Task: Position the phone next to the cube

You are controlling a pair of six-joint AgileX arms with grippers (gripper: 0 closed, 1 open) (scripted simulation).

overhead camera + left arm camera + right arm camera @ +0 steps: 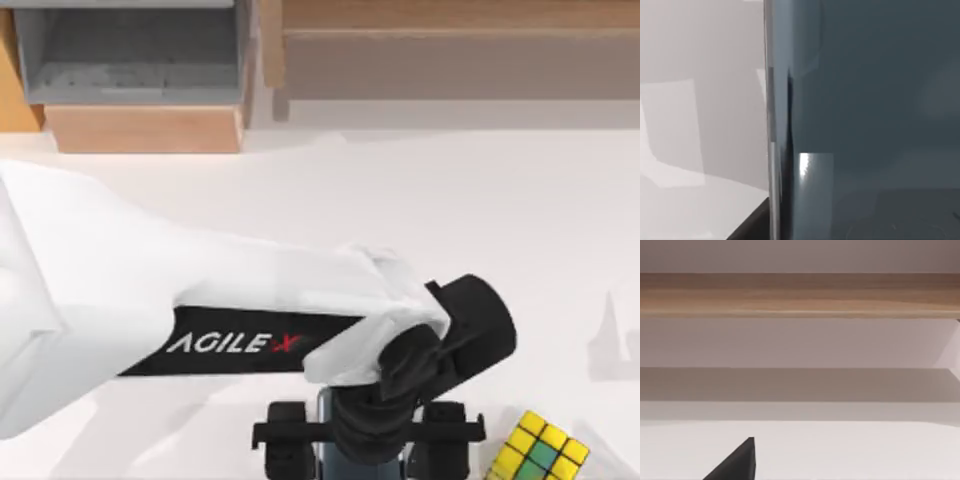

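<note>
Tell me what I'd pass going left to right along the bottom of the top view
Left arm → left gripper over the phone → cube.

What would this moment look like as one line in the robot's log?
left gripper: low at table's near edge, over phone, grip unclear | cube: right of it, apart | right arm: parked
</note>
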